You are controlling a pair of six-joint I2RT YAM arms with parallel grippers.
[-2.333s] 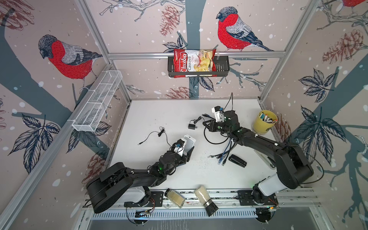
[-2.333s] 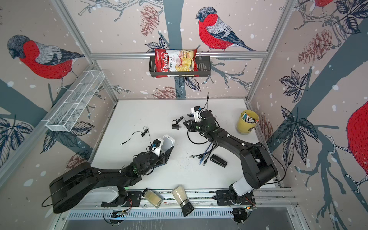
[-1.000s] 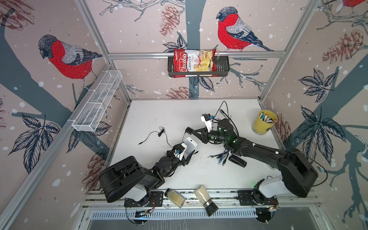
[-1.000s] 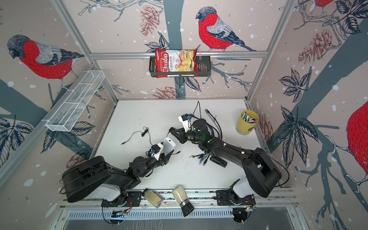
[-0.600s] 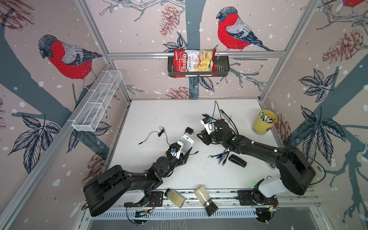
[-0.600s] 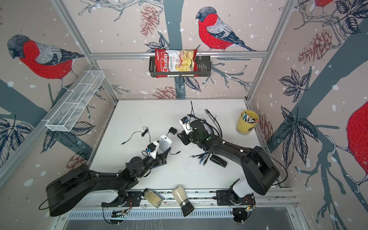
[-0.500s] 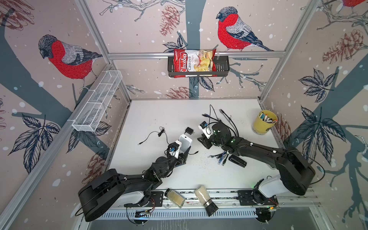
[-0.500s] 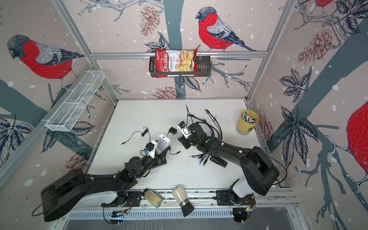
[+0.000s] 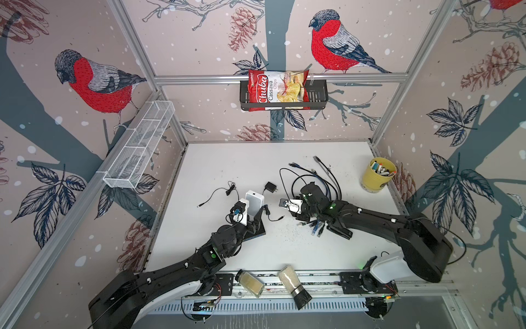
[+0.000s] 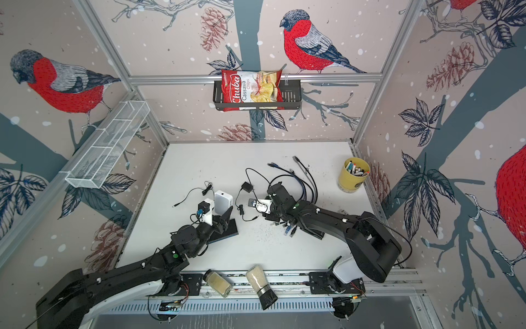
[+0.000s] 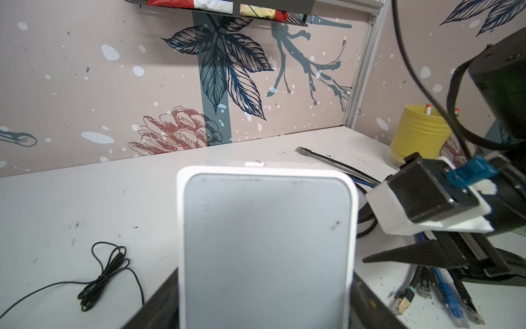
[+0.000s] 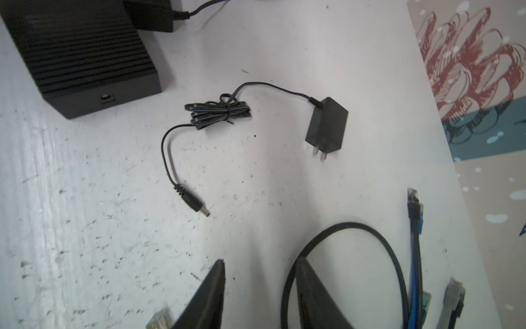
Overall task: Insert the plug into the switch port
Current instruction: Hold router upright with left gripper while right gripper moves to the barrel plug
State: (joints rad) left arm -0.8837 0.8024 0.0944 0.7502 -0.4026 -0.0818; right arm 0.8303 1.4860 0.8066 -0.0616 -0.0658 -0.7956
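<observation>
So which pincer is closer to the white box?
Left. The left pincer is clamped on the white box. The right pincer hangs open apart from it, over the table beside the black charger cord.

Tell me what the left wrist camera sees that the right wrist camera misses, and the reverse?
Only the left wrist view shows the white switch filling the foreground, the yellow cup, a thin coiled cord and the right arm's wrist camera. Only the right wrist view shows the black power adapter, its barrel plug and a ribbed black box. Both show the white table and blue network cables.
</observation>
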